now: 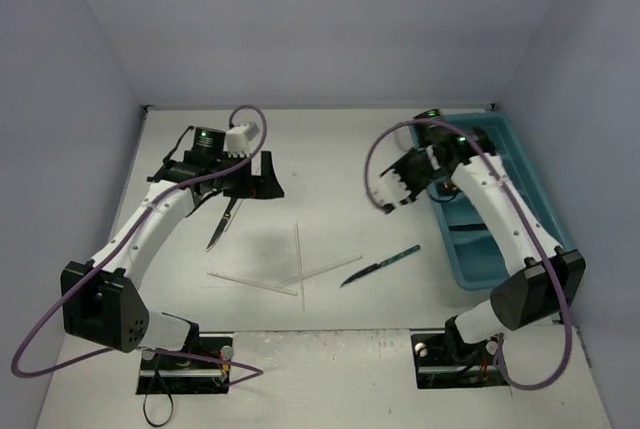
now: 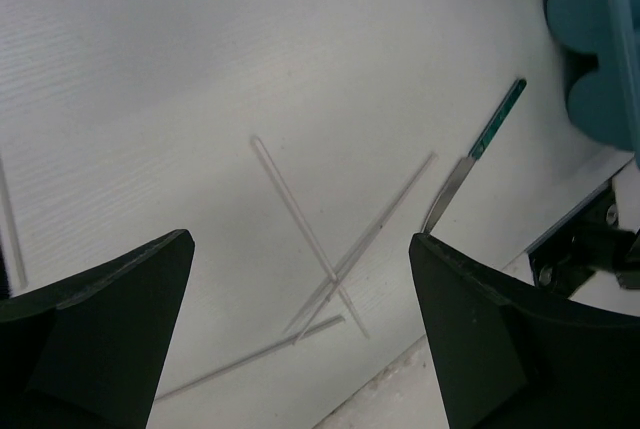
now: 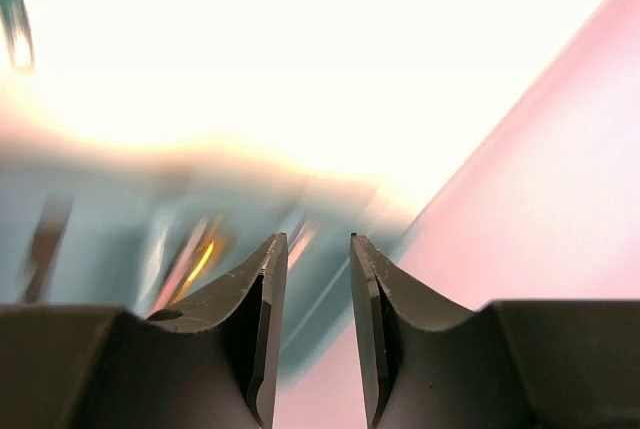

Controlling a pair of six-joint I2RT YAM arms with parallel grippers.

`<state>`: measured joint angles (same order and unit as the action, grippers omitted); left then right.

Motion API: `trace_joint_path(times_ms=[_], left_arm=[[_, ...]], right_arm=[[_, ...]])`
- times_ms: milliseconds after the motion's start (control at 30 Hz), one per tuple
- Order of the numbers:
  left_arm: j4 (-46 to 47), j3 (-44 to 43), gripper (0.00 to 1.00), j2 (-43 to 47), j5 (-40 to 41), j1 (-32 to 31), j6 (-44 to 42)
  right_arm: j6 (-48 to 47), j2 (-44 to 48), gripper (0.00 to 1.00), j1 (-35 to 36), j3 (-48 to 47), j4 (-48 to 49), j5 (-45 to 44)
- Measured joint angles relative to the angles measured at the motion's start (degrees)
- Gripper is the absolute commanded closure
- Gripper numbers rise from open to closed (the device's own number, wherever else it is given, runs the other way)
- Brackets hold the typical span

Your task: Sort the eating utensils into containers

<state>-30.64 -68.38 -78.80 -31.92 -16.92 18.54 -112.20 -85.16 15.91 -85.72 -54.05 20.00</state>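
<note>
On the white table lie three thin white sticks, crossed over each other, and a knife with a teal handle just right of them. A dark knife lies directly below my left gripper, which hangs wide open and empty above the table. In the left wrist view the sticks and the teal-handled knife show beyond that gripper. The teal-blue tray stands at the right. My right gripper hovers by its left side, jaws a little apart and empty.
The right wrist view is smeared by motion. It shows the tray with gold and pink streaks of utensils inside, and a pinkish wall at the right. The tray's corner edges the left wrist view. Walls close the table on three sides.
</note>
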Motion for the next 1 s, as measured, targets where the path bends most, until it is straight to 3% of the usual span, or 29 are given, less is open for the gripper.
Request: trace_joint_path(times_ms=[100, 233, 433, 1000], left_arm=[[1.4, -0.2, 0.12, 0.0, -1.1, 2.4, 1.6], [1.3, -0.5, 0.12, 0.1, -2.1, 2.8, 1.9], [1.1, -0.3, 0.12, 0.4, -2.8, 2.8, 1.9], [1.1, 0.7, 0.12, 0.4, -3.3, 2.8, 1.9]], right_arm=[[5.0, 1.3, 0.73, 13.5, 1.4, -0.9, 4.5], [12.0, 1.0, 0.71, 20.7, 7.9, -2.0, 6.9], [17.5, -3.4, 0.65, 22.0, 16.1, -1.0, 4.8], [23.9, -11.6, 0.54, 22.0, 22.9, 8.9, -5.0]])
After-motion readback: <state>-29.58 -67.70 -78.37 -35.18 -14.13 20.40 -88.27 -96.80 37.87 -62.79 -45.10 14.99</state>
